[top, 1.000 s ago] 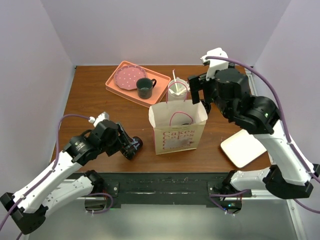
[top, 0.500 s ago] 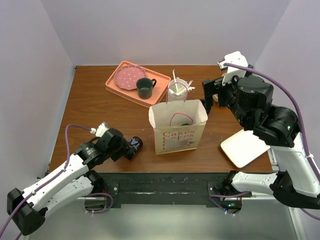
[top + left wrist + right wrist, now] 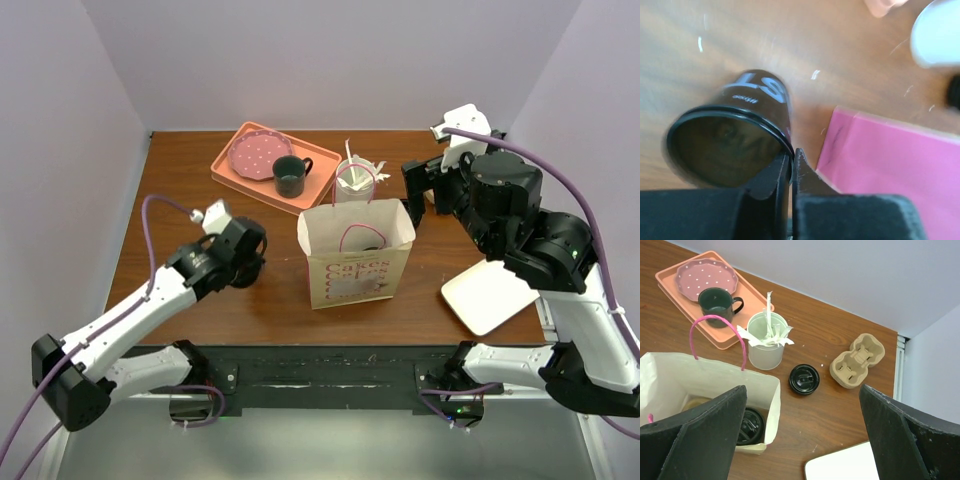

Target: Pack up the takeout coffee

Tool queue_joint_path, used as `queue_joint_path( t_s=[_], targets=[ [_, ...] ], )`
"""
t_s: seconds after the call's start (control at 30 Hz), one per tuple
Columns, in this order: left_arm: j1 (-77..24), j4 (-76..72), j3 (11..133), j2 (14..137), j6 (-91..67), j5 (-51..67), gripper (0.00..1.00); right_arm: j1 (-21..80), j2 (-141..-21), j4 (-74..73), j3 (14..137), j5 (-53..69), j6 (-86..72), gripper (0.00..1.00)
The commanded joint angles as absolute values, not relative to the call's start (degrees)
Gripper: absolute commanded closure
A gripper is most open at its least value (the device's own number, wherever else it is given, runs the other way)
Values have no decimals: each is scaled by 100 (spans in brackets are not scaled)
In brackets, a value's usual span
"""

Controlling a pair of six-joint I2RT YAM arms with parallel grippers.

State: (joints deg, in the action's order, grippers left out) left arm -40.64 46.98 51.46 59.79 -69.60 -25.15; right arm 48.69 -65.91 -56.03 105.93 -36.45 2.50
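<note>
Jaws of the left gripper [image 3: 791,167] pinch the takeout coffee [image 3: 747,125] at its rim — cup tipped sideways; right gripper [image 3: 801,395] spread wide.

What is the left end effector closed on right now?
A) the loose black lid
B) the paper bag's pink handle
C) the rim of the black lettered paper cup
C: the left end effector has its fingers shut on the rim of the black paper cup with white lettering, whose open mouth faces the wrist camera.

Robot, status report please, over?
Left end effector shut on coffee cup, at rim. Right end effector open beside paper bag. Nothing between cup and bag.
</note>
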Motion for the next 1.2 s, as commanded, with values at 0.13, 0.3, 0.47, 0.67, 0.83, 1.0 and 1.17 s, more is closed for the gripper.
queue_joint_path(
  t_s=[0.13,0.3,0.47,0.67,0.83,1.0,1.17],
  targets=[
    [-3920,6011,7373,7689,-4810,-4061,100,4860,-6460,-5748,10714,-2734,-808,3],
    [-3745,5327,7287,8244,-4096,-3053,100,4869,-6513,-5774,10775,-2698,-1063,4],
    [-3297,4808,7215,8525,-3350,-2155,100,4860,-6688,-5827,11047,-2839,-1168,3],
    [-3024,4544,7198,8885,-2866,-1495,99,4860,-6767,-5731,10952,-3014,-1257,4],
    [-2997,4491,7268,9123,-2725,-1204,95,4860,-6899,-5844,11232,-3445,-1169,5],
    [-2997,4517,7418,9307,-2619,-1107,87,4869,-6873,-5660,11030,-3480,-852,7],
    [-2988,4649,7690,9466,-2549,-1116,81,4860,-7040,-5678,11144,-3445,-993,8]
  ],
)
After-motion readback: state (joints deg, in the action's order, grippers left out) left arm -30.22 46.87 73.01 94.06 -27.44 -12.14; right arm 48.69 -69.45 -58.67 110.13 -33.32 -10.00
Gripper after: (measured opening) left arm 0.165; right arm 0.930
